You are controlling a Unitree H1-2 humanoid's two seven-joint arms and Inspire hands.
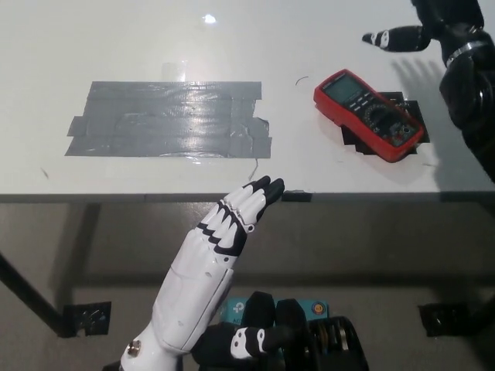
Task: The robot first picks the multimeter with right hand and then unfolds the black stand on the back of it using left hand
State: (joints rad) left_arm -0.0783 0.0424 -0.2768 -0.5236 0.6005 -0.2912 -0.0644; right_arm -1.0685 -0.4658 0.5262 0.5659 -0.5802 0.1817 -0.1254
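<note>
Left hand (232, 220): white shell segments over black joints, black fingertip pads. White, smooth forearm casing, widening toward the near end, with a small silver round fitting near its base. Right hand (433, 23): black throughout, one fingertip marked white. Right arm black and glossy, with a thin pale ring at the wrist.
</note>
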